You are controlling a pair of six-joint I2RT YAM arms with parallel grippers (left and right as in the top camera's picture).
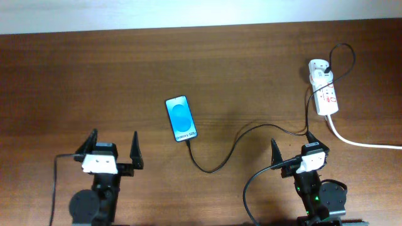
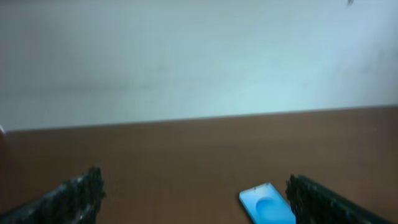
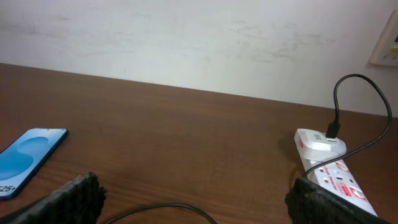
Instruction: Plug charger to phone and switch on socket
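The phone (image 1: 181, 118) lies face up mid-table with its blue screen lit; it also shows in the left wrist view (image 2: 266, 204) and the right wrist view (image 3: 26, 161). The charger cable (image 1: 233, 145) runs from the phone's near end in a loop to the white adapter on the socket (image 1: 325, 93) at the far right, also in the right wrist view (image 3: 336, 174). My left gripper (image 1: 115, 150) is open and empty near the front left. My right gripper (image 1: 295, 150) is open and empty near the front right, with the cable (image 3: 163, 209) between its fingers' line.
The socket's thick white cord (image 1: 364, 143) runs off the right edge. A black robot cable (image 1: 251, 188) curls beside the right arm base. A pale wall (image 3: 199, 37) stands behind the table's far edge.
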